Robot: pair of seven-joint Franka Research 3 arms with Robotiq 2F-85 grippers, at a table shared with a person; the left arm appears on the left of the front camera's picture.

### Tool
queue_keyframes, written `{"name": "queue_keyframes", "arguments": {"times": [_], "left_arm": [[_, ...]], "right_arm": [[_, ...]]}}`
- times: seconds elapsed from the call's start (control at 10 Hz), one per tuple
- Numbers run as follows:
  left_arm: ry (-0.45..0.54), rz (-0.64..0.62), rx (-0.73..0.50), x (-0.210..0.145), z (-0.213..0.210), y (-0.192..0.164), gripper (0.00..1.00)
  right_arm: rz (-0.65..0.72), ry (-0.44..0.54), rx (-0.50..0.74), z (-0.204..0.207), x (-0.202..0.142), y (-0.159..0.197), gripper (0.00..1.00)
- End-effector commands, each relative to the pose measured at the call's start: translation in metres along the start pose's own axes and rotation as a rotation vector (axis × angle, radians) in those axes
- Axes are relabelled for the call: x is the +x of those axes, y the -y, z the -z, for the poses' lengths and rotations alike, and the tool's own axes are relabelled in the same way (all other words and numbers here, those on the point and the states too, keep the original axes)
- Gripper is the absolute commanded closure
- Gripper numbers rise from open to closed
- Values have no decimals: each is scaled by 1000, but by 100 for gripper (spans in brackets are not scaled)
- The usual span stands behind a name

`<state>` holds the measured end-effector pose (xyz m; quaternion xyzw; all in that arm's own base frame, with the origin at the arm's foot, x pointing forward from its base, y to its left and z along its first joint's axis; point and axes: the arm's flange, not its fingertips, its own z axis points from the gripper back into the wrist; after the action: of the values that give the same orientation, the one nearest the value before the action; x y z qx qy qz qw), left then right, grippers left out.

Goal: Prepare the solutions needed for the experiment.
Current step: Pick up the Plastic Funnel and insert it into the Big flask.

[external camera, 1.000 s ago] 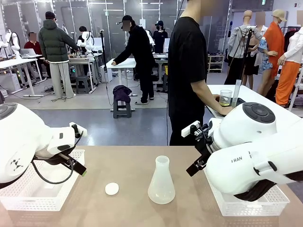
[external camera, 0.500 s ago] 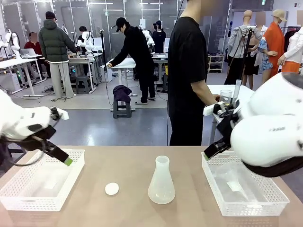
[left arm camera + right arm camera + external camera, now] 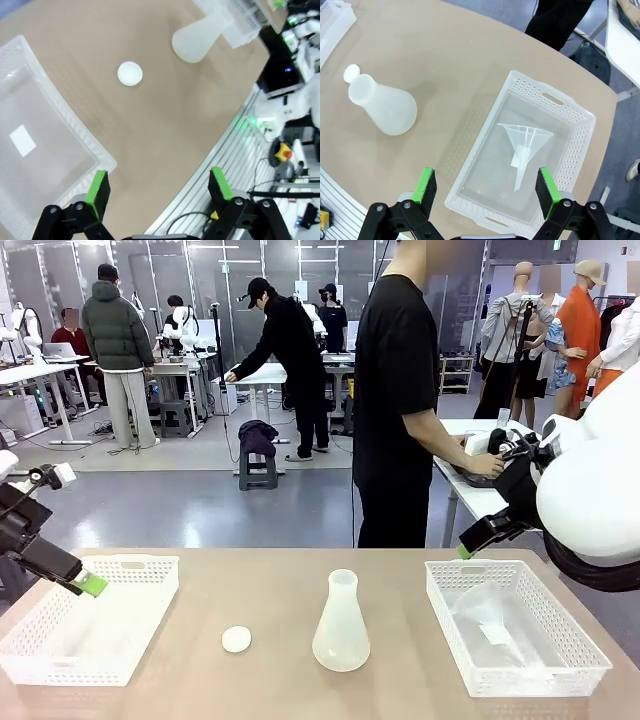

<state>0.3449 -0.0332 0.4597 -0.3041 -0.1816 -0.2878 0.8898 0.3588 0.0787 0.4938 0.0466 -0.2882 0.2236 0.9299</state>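
A: Where is the solution (image 3: 477,444)?
B: Way over on the white side table (image 3: 478,498), right by the person's hand (image 3: 478,466). It sits in a little clear cup, well apart from our table (image 3: 270,590).
A: What does it look like?
B: Small and pale. The right arm hides part of it, so I cannot tell its colour from here.
A: What is on our table?
B: A cloudy white flask (image 3: 341,625) stands up in the middle. A small round white stopper (image 3: 236,639) lies near it, on the flask's left. There is a white basket on each side.
A: And the robot's grabbers?
B: The left gripper (image 3: 159,187) hangs over a corner of the left basket (image 3: 70,115). Its green fingers are spread wide, with nothing between them.
A: And the other one?
B: The right gripper (image 3: 487,190) is spread wide too, holding nothing. It looks down at the right basket (image 3: 580,132) — a clear funnel (image 3: 525,142) lies inside it.
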Motion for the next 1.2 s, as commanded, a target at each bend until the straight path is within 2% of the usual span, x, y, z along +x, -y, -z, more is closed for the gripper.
{"name": "queue_keyframes", "arguments": {"times": [0.0, 0.3, 0.4, 0.5, 0.6, 0.8, 1.0, 1.1], "left_arm": [[-15, 33, 28, 1, 1, 4, 0], [-15, 33, 28, 1, 1, 4, 0], [-13, 9, 40, 1, 1, 3, 0], [-22, -38, -176, -2, -7, -4, 0], [-13, -133, -309, -8, -16, -19, 0], [1, -195, -504, -15, -25, -25, 0], [16, -265, -664, -15, -20, -18, 0], [37, -267, -714, -18, -18, -13, 0]], "right_arm": [[7, -18, 13, 6, -2, 2, 0], [2, -10, 3, 3, -1, 0, 0], [-58, -85, 98, 3, 10, -14, 0], [14, -60, 280, -2, 12, -21, 0], [68, -32, 417, -4, 8, -20, 0], [102, -53, 575, -12, 1, -22, 0], [107, -72, 560, -17, 0, -21, 0], [68, -59, 496, -19, -3, -20, 0]]}}
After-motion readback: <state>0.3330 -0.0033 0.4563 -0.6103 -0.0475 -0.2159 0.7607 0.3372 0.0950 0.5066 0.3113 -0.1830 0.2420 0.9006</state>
